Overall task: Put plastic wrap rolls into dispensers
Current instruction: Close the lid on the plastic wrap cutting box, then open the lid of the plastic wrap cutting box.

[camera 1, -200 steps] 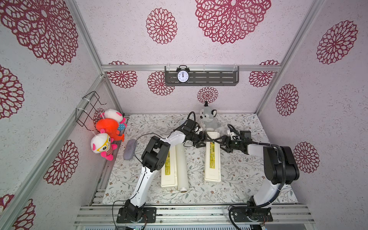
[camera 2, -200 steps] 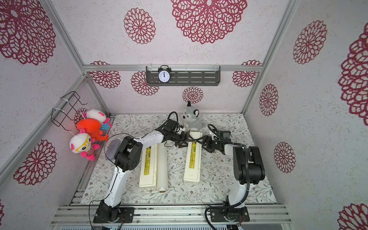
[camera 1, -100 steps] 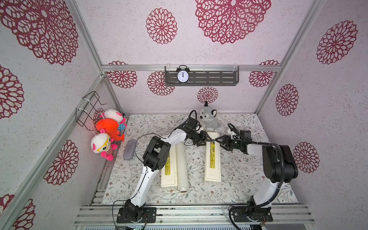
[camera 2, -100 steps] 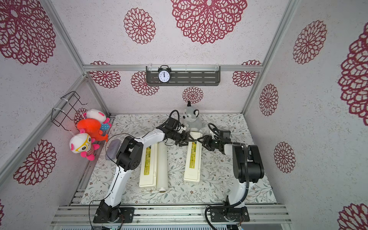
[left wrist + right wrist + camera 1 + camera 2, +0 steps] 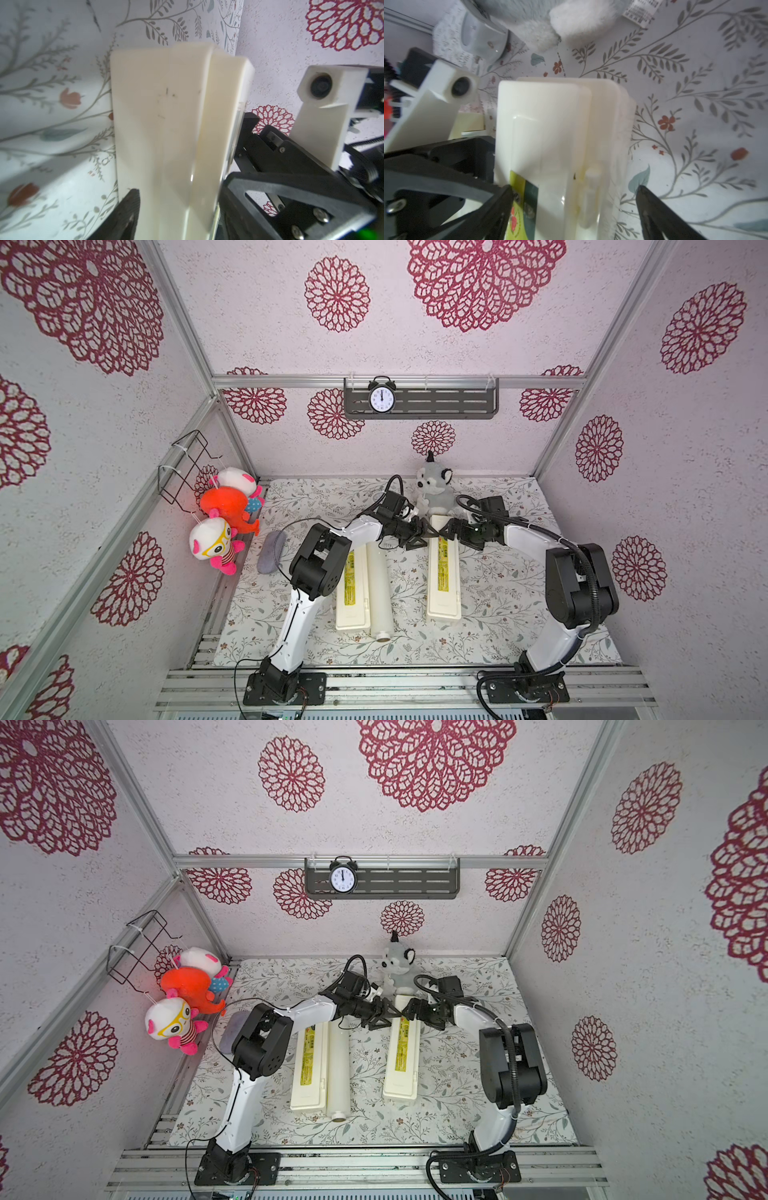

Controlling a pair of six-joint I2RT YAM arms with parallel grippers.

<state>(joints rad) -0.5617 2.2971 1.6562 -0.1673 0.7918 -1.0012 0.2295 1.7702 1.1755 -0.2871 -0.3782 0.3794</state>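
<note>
Floral tablecloth (image 5: 498, 605) bears a long cream plastic dispenser box (image 5: 444, 580); right gripper (image 5: 574, 187) has just spread wide astride its far end, perhaps releasing; whether left gripper (image 5: 417, 536) pinches, cannot tell.

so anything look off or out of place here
One plastic wrap roll lies on the mat beside the left dispenser, not inside it. The left gripper and right gripper crowd the far end of the right dispenser, close to a grey plush toy. Nothing spilled or damaged.

White arms (image 5: 299, 614), black joints (image 5: 316, 564), cables (image 5: 395, 477)
</note>
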